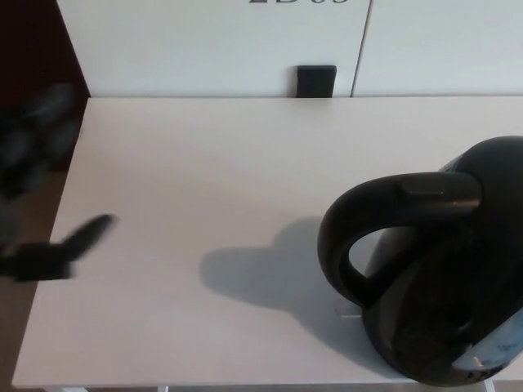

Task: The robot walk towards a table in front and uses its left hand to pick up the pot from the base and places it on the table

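I see a white table (204,163) before white wall panels (204,49) whose dark lettering (278,2) is cut off at the top and unreadable. The black pot (441,278) stands at the table's near right. My left hand (49,255), blurred at the left edge, has its fingers spread and holds nothing.

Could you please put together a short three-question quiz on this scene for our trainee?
1. True or false: the left hand touches the pot.
2. The pot's handle points toward: A) the robot's left, B) the robot's right, C) the wall behind.
3. Which hand is out of view?
Key: 1 false, it is apart from the pot, at the left edge of the table; 2 A; 3 the right hand.
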`<state>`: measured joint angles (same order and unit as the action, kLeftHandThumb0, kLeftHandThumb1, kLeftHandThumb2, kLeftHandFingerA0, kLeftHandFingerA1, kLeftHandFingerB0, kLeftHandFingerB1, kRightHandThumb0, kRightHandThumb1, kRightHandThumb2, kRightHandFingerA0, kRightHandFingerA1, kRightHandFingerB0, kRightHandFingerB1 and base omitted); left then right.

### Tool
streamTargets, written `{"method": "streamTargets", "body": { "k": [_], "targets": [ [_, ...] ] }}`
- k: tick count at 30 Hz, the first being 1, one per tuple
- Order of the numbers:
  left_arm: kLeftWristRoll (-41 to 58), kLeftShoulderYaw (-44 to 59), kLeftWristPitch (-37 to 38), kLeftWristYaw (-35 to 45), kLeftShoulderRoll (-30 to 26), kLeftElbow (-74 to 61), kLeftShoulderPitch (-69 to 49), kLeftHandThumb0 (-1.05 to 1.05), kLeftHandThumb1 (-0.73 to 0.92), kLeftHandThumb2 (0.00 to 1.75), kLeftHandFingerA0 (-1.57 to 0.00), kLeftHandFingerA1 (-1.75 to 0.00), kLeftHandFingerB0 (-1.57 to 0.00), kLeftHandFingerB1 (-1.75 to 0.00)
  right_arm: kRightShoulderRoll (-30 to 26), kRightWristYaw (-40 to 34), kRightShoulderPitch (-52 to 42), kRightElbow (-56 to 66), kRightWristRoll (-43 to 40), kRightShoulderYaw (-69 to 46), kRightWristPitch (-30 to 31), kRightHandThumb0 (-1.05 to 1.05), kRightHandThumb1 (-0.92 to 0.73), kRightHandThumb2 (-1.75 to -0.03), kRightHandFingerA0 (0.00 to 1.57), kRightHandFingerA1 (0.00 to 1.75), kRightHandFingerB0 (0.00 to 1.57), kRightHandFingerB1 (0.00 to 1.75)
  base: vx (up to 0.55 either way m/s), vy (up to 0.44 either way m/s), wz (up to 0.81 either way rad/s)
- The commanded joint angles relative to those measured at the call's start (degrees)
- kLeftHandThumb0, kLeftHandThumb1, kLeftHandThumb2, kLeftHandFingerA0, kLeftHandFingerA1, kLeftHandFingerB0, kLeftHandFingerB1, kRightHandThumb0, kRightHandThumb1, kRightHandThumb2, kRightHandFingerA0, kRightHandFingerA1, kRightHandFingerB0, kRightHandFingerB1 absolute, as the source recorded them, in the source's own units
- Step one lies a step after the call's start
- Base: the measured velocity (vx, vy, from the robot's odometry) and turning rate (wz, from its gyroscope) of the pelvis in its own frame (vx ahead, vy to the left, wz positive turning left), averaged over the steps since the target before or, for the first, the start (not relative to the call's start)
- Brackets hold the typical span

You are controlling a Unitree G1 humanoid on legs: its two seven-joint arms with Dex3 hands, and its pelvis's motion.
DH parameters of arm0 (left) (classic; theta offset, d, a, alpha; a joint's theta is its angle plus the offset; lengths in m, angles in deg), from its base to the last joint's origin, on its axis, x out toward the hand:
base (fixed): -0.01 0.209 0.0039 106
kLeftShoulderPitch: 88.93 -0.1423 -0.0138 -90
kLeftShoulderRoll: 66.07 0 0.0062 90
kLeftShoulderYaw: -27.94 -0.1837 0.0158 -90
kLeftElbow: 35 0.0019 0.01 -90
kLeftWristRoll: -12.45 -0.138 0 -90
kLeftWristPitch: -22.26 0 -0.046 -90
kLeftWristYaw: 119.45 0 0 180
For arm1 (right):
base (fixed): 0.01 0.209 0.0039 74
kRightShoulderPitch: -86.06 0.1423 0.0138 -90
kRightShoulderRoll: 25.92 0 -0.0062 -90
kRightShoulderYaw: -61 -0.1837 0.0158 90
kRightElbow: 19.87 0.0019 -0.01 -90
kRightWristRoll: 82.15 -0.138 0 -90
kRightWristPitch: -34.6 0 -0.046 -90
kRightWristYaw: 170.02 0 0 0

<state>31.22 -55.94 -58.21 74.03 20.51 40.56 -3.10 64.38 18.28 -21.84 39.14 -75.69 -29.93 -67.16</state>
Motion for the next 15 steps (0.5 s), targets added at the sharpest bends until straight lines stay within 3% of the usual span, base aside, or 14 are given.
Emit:
{"method": "streamTargets", "body": {
  "k": [1, 10, 15],
  "targets": [
    [-8.2, -20.4, -22.1, 1.6, 2.6, -8.7, 10.5, -0.19, 0.25, 0.82, -0.10, -0.50, -0.09, -0.50, -0.7, -0.3, 0.8, 0.5, 1.2, 0.8, 2.6, -0.32, -0.60, -0.57, 0.45, 0.41, 0.41, 0.39, 0.00, 0.000, 0.00],
    [-7.5, -24.3, -26.1, 0.3, 3.8, -8.0, 12.7, -0.19, 0.25, 0.82, -0.07, -0.50, -0.07, -0.49, -1.1, -0.8, 0.7, 1.9, 2.4, 1.8, 3.5, -0.36, -0.60, -0.57, 0.44, 0.41, 0.42, 0.39, 0.00, 0.000, 0.00],
    [-11.4, -28.8, -26.4, -1.1, 5.6, -6.2, 13.9, -0.21, 0.21, 0.80, -0.09, -0.50, -0.09, -0.50, -1.0, -1.7, 1.6, 0.4, 3.0, 2.2, 2.2, -0.34, -0.58, -0.57, 0.52, 0.46, 0.46, 0.40, 0.00, 0.000, 0.00]
  ]
}}
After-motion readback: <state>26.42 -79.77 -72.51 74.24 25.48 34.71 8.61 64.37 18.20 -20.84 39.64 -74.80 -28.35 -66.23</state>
